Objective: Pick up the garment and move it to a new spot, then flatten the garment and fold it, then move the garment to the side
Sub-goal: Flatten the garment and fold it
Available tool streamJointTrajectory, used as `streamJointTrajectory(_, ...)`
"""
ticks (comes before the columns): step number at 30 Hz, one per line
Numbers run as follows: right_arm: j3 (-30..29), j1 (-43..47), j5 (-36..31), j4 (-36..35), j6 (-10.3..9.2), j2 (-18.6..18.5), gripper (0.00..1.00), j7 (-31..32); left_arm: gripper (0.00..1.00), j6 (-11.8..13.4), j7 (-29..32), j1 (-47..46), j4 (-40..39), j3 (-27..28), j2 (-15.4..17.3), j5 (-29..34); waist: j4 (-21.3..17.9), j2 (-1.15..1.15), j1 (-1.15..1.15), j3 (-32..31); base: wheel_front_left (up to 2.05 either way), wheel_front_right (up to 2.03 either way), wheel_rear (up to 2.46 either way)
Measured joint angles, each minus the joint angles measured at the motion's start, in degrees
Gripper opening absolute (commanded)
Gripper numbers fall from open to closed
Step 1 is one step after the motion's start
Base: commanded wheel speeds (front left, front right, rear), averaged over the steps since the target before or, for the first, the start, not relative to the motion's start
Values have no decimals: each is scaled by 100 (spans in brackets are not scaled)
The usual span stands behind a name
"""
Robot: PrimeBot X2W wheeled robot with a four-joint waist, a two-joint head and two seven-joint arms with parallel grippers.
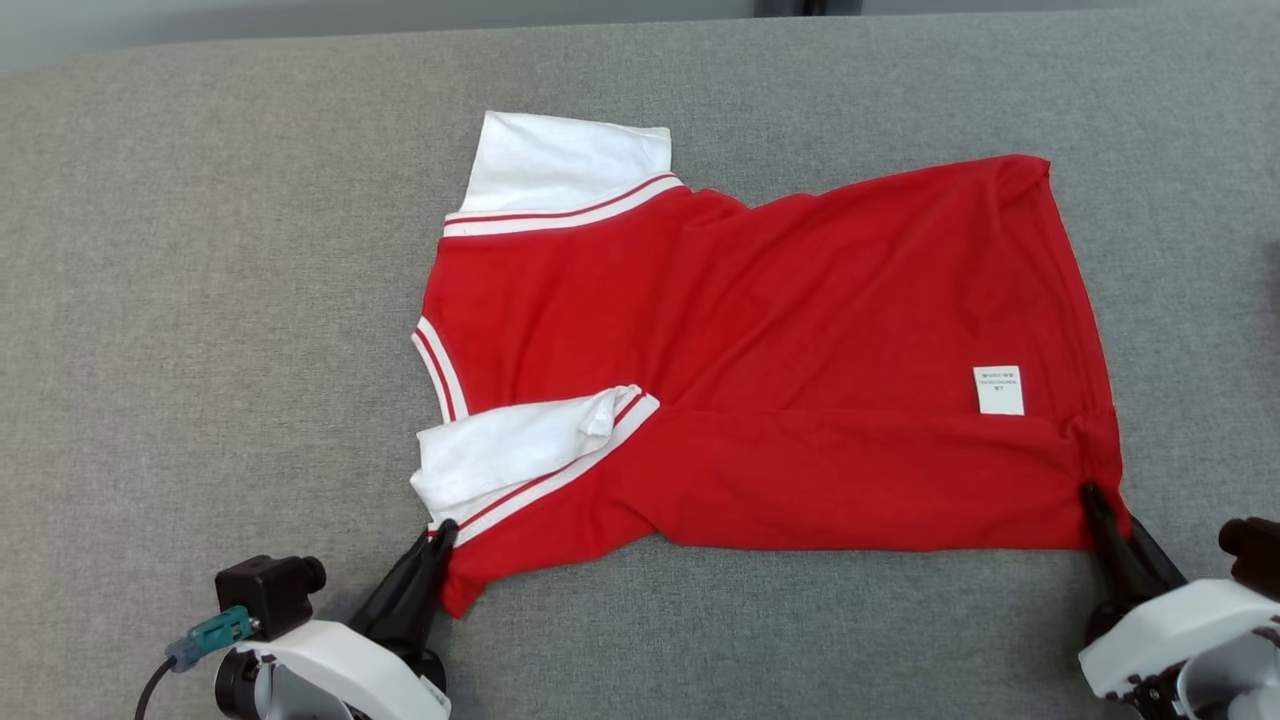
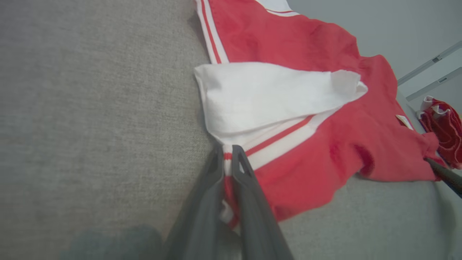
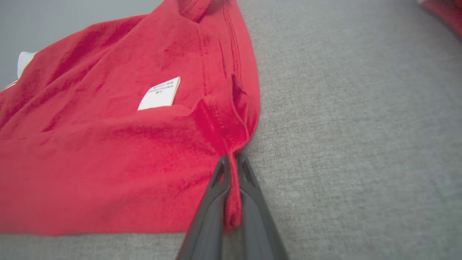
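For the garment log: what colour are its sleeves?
The garment has white sleeves with red-striped bands; head view shows them best.

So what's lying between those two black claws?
The red shirt: its near edge runs from the left gripper to the right gripper, each pinching it. The head view shows this.

even soft light, blurred wrist foregrounds

Grey woven surface (image 1: 200, 250), a red, white-sleeved garment (image 1: 800, 330) flat across it.
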Motion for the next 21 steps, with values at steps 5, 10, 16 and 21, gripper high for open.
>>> streamJointTrajectory(5,-119,426,257,-423,0,-41,0,178,0,66,174,257,-495,109,182,-165,46,0,0,-74,0,0,0)
streamJointTrajectory(10,-293,990,421,-938,0,-40,0,523,0,255,478,645,-1107,285,506,-376,59,0,0,-158,0,0,0)
streamJointTrajectory(16,-591,1439,327,-1273,0,-18,0,793,0,613,882,1171,-1806,396,816,-534,36,0,0,-231,0,0,0)
streamJointTrajectory(21,-650,1424,218,-1272,0,62,100,829,100,770,980,1274,-2020,331,837,-483,31,0,0,-213,0,0,0)
